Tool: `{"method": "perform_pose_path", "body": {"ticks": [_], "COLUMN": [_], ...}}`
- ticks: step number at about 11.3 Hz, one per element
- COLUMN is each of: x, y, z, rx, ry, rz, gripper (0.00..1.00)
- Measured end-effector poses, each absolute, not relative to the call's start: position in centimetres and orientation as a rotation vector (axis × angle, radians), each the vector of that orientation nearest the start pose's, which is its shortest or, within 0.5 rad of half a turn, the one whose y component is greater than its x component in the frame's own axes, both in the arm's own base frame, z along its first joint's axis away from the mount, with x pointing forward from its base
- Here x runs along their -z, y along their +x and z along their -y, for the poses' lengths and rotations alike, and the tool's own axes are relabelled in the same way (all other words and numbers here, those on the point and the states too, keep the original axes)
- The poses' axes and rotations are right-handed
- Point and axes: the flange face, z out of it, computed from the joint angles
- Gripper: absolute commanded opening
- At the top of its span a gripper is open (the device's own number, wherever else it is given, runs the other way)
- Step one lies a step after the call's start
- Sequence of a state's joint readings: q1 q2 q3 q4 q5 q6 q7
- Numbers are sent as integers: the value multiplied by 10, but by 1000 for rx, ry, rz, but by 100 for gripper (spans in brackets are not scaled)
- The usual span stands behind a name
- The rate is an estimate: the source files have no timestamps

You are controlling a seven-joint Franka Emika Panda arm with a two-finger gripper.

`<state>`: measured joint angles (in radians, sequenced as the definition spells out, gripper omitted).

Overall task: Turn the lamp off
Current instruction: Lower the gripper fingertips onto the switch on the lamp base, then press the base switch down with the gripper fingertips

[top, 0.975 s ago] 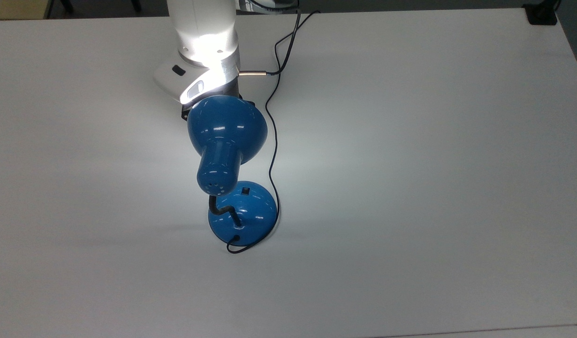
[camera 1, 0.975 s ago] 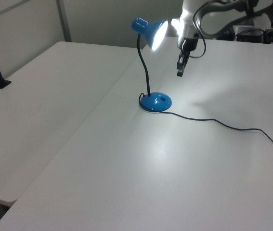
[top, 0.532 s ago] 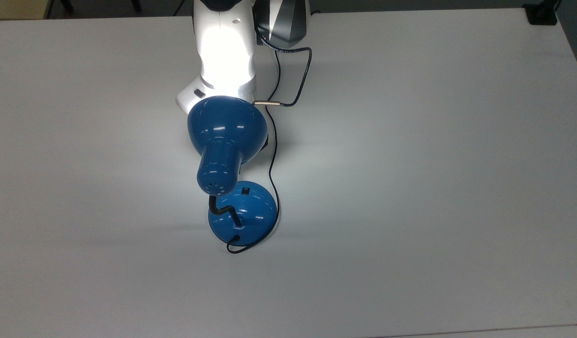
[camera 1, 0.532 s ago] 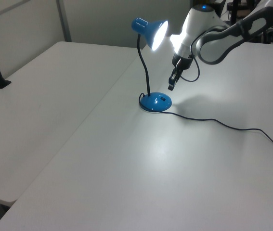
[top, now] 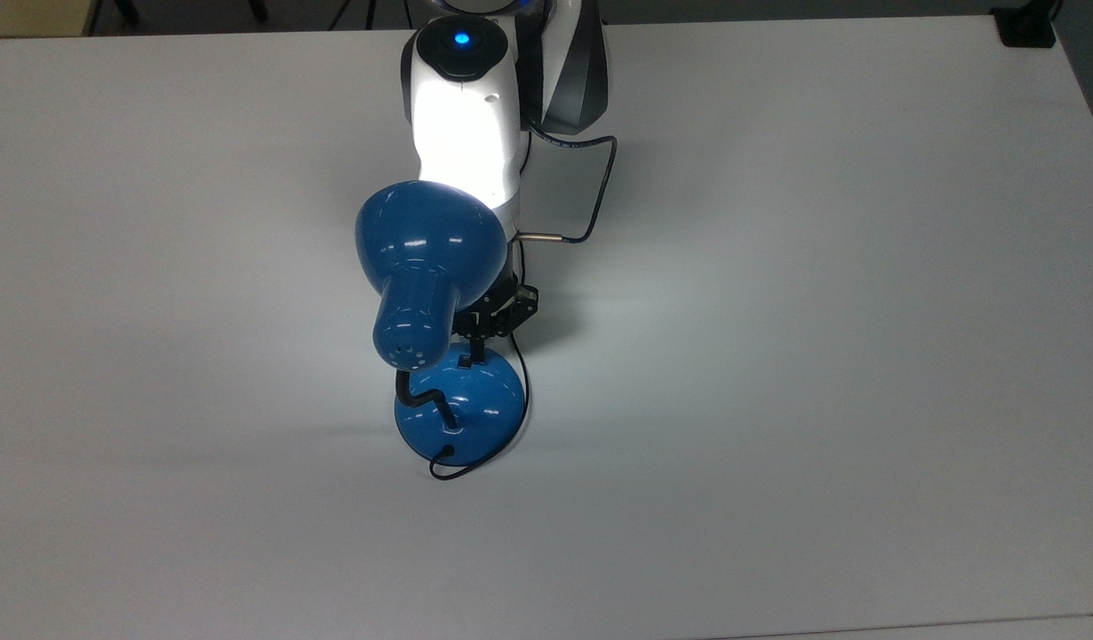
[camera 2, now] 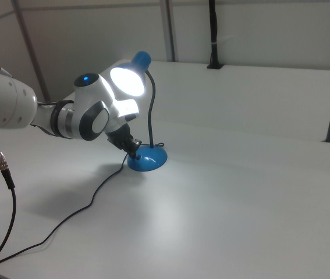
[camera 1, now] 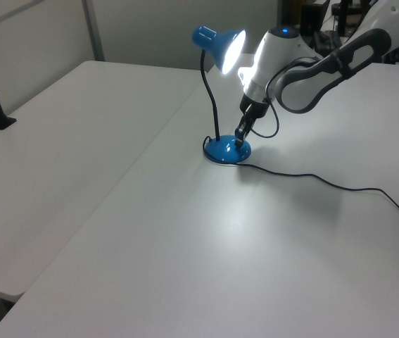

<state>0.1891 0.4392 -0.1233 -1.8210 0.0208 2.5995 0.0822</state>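
Lamp (top: 431,267) standing on white tabletop (top: 822,356), nearer the top view's near edge than its far edge, well in from both side edges. Bulb lit: bright glare from shade (camera 2: 127,79) in right view, washing over white forearm (top: 465,133). Task not done yet.

Gripper (top: 475,348) at rim of domed base (top: 462,404), tips down at small black switch (top: 466,361) on base's arm-facing side. Contact with switch: cannot tell; tips read as touching or just above in left view (camera 1: 239,143). Fingers drawn close together, little or no gap visible, nothing held.

Step in hand, as judged: press switch. Notes for doing it well:
- keep fingers together, use as single probe
- push on raised half of rocker, not centre
- press mostly downward, since base light and likely to slide on smooth tabletop if shoved sideways
- keep wrist clear of shade overhead and of gooseneck (camera 1: 213,105)
- avoid snagging cord (camera 1: 326,181) trailing off from base
- confirm by glare going out

Arm pose: reaching from far edge, forearm sloping down under shade, wrist bent steeply, gripper tilted toward base.
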Motion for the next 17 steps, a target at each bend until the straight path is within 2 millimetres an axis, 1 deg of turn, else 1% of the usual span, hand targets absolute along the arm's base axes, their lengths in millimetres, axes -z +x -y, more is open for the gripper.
{"method": "perform_pose_path", "body": {"ticks": [2,7,9,10,12,13,15,17], "x": [-327,-326,-328,-332,-349,-351,-343,-328], "y": [678,678,677,678,677,677,674,671], "z": [-54,-54,-54,-53,-49,-48,-46,-46], "rx": [532,532,534,543,579,583,560,520], "ry": [-3111,-3111,-3107,-3102,-3090,-3089,-3096,-3108], "rz": [-17,-22,-53,-73,-92,-94,-97,-95], "gripper": [0,0,0,0,0,0,0,0]}}
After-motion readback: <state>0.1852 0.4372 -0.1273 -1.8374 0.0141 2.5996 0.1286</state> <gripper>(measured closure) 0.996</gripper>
